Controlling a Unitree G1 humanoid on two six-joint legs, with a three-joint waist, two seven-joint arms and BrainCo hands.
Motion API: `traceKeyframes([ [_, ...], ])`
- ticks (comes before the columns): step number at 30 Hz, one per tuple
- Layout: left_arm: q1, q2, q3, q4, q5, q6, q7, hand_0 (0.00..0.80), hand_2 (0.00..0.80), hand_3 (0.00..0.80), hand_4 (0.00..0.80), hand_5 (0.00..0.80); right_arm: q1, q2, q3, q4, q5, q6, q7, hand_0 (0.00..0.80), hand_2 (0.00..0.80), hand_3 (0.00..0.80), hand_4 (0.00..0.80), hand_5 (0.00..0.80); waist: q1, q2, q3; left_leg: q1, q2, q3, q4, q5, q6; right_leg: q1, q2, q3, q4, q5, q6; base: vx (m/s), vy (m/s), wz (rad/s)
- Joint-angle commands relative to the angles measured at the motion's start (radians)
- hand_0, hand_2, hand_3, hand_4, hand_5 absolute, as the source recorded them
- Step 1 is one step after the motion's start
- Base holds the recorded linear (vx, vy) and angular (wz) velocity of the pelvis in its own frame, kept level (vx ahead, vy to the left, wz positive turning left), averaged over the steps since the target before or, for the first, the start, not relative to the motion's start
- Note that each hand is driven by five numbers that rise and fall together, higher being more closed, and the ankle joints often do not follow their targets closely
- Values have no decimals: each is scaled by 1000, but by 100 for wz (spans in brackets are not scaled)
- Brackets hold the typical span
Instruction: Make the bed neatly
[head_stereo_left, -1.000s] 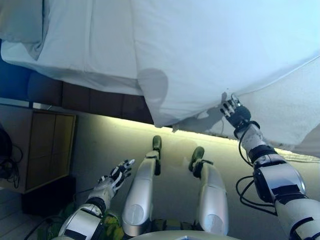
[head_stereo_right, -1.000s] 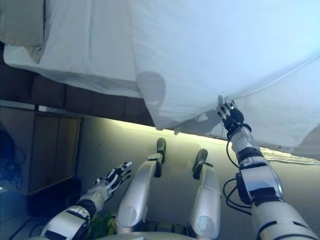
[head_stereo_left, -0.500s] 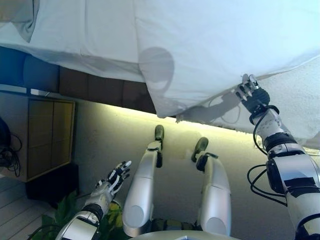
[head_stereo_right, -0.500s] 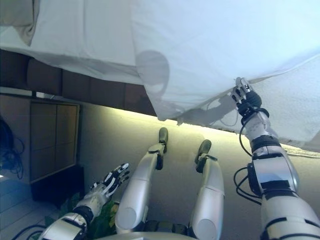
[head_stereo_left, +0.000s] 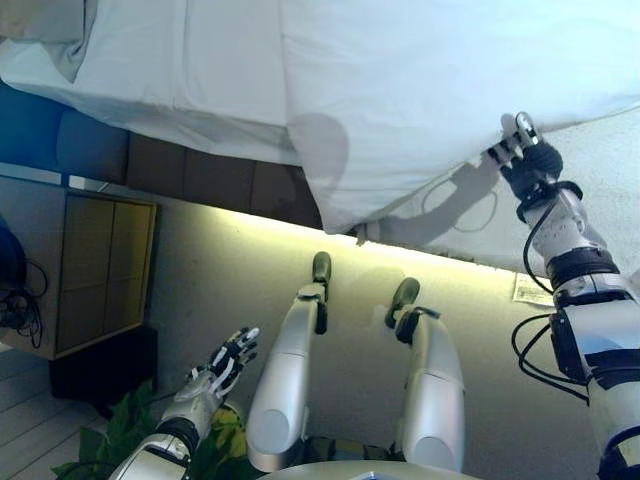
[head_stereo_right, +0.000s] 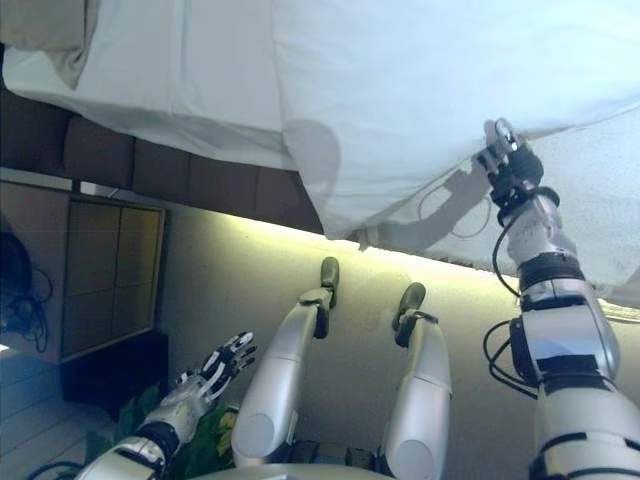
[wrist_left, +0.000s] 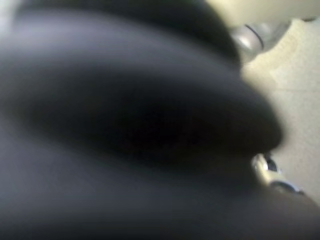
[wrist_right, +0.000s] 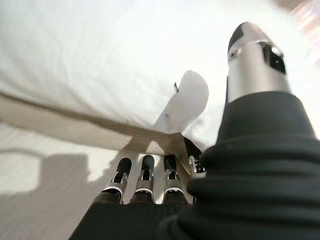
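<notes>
Two hands show in my head views, and they are well apart. My right hand (head_stereo_left: 528, 160) is up at the edge of the white duvet (head_stereo_left: 440, 90). In its wrist view the fingers (wrist_right: 145, 176) are open and straight at that edge and the thumb (wrist_right: 255, 60) stands apart, so it is not pinching the cloth. The hand's shadow falls on the duvet just past the fingers.

The duvet covers most of the bed and hangs down over the near side. It comes to a low point (head_stereo_left: 340, 215) near the middle. Under it, to my right, I can see the bumpy white mattress cover (head_stereo_left: 600, 200). To my left a flat white sheet (head_stereo_left: 170, 70) lies on the bed, and a bit of a pillow (head_stereo_left: 45, 25) shows in the far left corner. A dark padded bed base (head_stereo_left: 190, 175) runs below the sheet.

My left hand (head_stereo_left: 222, 362) is low by my side, holding nothing, with its fingers spread out straight. Its wrist view is almost all dark, so I can tell nothing from it. A wooden cabinet (head_stereo_left: 95, 270) stands on the floor to my left, and a green plant (head_stereo_left: 130, 425) is just beside my left arm.
</notes>
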Motion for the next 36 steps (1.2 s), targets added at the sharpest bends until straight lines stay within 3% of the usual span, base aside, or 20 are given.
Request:
traceKeyframes([
  [1,80,27,-3,-18,10,2,-11,0,0,0,0,0,-105,-116,14,-111,34,-97,16,0,0,0,0,0,3,18,5,84,2,14,25,-94,5,75,19,18,-74,60,37,35,-10,2],
  [9,92,31,3,-12,16,-11,-19,0,0,0,0,0,-92,-161,-25,-72,-6,-84,-10,0,0,0,0,0,3,3,5,132,14,17,6,-95,0,131,23,6,-102,62,40,46,-22,-3],
  [12,94,35,-1,-13,11,-12,-15,0,0,0,0,0,-112,-184,-19,-58,-51,-115,-12,0,0,0,0,0,6,3,5,134,13,14,1,-92,-1,136,24,2,-105,60,38,23,-31,0],
  [14,98,43,0,-14,10,-12,-20,0,0,0,0,0,-127,-200,-3,-71,-46,-155,11,800,800,800,800,800,7,2,5,136,14,12,-3,-90,-4,138,24,-1,-104,58,37,17,-31,2],
  [28,82,59,34,-65,-58,-24,-23,0,0,0,0,0,-77,-189,8,-108,-55,-129,77,800,800,800,800,800,2,-4,5,157,20,17,4,-95,-3,158,22,-11,-97,47,30,1,-2,0],
  [36,57,69,92,-144,-204,-63,-28,0,0,0,0,0,-59,-172,16,-96,-65,-82,131,800,800,800,800,800,-2,-14,5,211,26,20,-14,-91,-9,210,27,-9,-123,51,33,0,0,0],
])
